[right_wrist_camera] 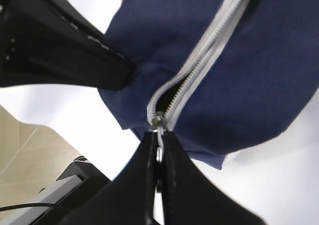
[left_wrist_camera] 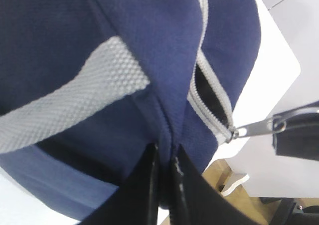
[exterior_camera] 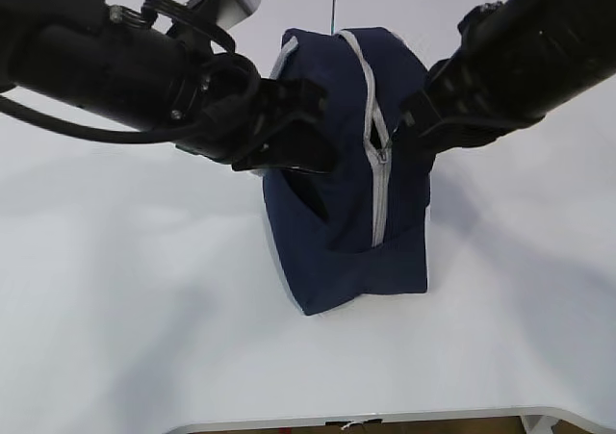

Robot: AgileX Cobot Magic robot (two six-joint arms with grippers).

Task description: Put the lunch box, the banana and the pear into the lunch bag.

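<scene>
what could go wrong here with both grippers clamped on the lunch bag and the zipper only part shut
1. The right gripper holds only the thin metal zipper pull; a slanted tug could let it slip out.
2. The left gripper pinches just a fold of fabric on the lunch bag. If that fold slips, the bag may drag or tip with the pull rather than stay put.
3. The zipper curves over the bag's rounded top, so the slider could jam there.

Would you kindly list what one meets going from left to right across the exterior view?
Left arm → left pincer, pinching the bag's fabric → lunch bag → grey zipper → right pincer, shut on the zipper pull → right arm.
</scene>
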